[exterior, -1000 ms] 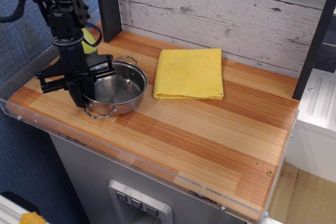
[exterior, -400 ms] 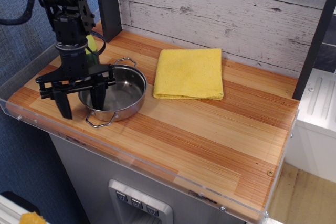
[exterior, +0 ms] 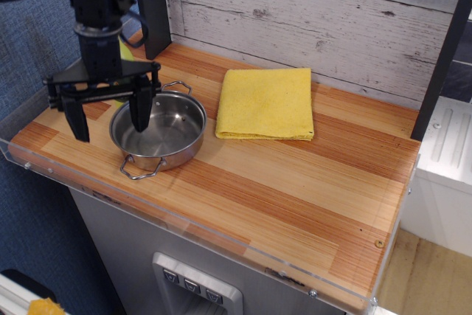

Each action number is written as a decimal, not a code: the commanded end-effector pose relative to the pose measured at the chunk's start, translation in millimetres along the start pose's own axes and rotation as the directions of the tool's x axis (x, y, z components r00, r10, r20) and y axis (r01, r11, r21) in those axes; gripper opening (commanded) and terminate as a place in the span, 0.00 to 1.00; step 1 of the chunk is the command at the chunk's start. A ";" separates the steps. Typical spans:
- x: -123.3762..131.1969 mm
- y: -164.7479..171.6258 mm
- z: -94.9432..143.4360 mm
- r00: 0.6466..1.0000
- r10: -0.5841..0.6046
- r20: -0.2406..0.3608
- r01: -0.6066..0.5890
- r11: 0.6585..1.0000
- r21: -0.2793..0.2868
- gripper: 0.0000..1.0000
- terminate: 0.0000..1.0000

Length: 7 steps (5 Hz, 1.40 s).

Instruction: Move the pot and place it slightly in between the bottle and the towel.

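The shiny steel pot (exterior: 159,130) rests on the wooden counter at the left, its two wire loop handles pointing front and back. My gripper (exterior: 108,113) hangs above its left rim, open, fingers spread wide, with nothing between them. One fingertip (exterior: 140,116) hovers over the pot's bowl, the other is over the counter to the left. The yellow towel (exterior: 266,102) lies folded flat to the right of the pot. Only a sliver of the yellow-green bottle (exterior: 125,52) shows behind the arm; the rest is hidden.
A dark post (exterior: 151,5) stands at the back left beside the whitewashed plank wall. A clear plastic lip (exterior: 184,219) runs along the counter's front and left edges. A white appliance (exterior: 446,145) sits past the right edge.
The gripper let go of the pot's left rim, opened wide and rose. The pot stayed on the counter, shifted slightly.
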State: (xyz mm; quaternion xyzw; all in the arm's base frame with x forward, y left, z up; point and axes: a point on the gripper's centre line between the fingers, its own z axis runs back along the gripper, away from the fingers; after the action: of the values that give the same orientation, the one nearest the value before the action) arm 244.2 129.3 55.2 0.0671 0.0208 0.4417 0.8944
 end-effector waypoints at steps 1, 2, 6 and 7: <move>-1.5 -13.9 47.3 0.987 -0.140 0.079 0.142 0.990 -0.014 1.00 0.00; 0.3 -37.7 53.6 0.975 -0.207 0.079 0.210 0.977 -0.028 1.00 0.00; -3.8 -140.2 106.8 0.868 -0.425 0.255 0.463 0.879 -0.111 1.00 0.00; -8.8 -155.2 120.4 0.877 -0.429 0.216 0.459 0.881 -0.114 1.00 0.00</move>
State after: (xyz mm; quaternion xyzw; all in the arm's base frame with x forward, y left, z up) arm 378.6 18.0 134.5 0.0316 -0.0642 0.2137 0.9743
